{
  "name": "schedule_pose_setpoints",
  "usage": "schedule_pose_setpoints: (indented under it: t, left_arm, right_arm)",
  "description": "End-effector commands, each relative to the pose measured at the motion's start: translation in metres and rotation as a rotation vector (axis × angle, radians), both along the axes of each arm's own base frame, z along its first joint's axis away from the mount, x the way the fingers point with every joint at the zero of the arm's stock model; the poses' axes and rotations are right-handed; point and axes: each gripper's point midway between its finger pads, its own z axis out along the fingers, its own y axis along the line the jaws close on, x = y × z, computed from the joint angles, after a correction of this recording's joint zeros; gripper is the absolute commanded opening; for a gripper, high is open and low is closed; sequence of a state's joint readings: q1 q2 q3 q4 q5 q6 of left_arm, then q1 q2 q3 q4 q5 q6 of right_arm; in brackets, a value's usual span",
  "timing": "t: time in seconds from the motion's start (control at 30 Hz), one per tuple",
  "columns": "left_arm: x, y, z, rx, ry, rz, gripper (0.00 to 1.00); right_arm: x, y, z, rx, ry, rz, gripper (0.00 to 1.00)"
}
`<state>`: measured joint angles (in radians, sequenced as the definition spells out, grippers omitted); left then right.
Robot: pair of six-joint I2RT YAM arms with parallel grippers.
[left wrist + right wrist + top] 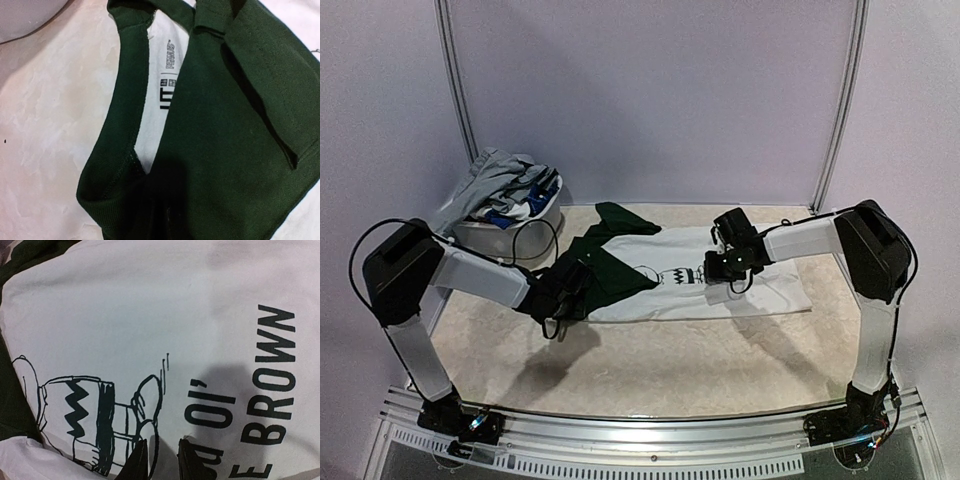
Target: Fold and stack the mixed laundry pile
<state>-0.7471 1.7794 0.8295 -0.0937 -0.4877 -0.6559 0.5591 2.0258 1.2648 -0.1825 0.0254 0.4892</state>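
- One T-shirt [650,300] lies flat on the table [650,380].
- There's the left gripper [565,292], pressed together on its green cloth.
- Now the right gripper [162,457]: tips barely apart over the print, pinch unclear.
- One basket [520,238], back left, holds the pile [510,185].

white oval basket [485,238] sits back and to the left of the left gripper [563,292], apart from it. pale marbled table [660,365] spreads out under it, metal rail [650,452] along the near edge. behind, lilac wall [650,100], one slanting pole [456,85] either side.
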Motion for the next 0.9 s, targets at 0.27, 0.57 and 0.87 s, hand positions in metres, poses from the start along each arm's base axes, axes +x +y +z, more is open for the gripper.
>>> schedule_pose_setpoints:
  t: [0.27, 0.57, 0.87]
  left_arm:
    - [-0.020, 0.007, 0.033, 0.065, 0.007, -0.038, 0.09]
    - [-0.010, 0.002, 0.084, 0.010, -0.104, -0.053, 0.14]
    - [-0.014, 0.004, 0.064, -0.082, -0.142, -0.049, 0.07]
  right_arm:
    - [0.021, 0.002, 0.117, 0.033, -0.173, 0.020, 0.23]
    - [-0.017, 0.070, 0.170, 0.166, -0.276, 0.252, 0.34]
    - [-0.030, 0.167, 0.168, 0.175, -0.299, 0.492, 0.50]
